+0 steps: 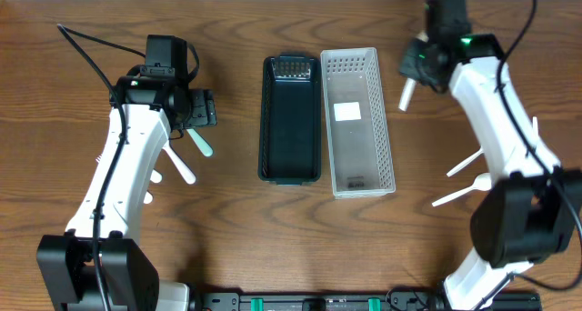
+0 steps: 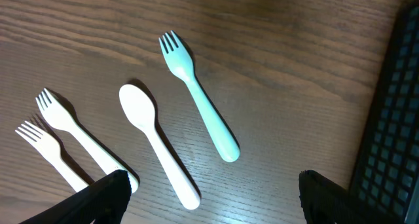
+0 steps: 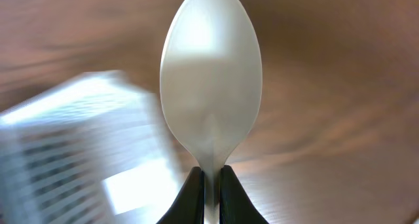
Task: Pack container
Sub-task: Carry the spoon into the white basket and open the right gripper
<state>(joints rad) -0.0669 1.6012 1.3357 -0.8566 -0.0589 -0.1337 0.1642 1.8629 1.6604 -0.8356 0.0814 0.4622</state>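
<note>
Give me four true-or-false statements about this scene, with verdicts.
1. The right gripper is shut on a white spoon. True.
2. The teal fork lies inside the dark container. False: it lies on the table, outside it.
3. The left gripper is open and holds nothing. True.
4. The white basket stands on the left arm's side of the dark container. False: it stands on the right arm's side.
</note>
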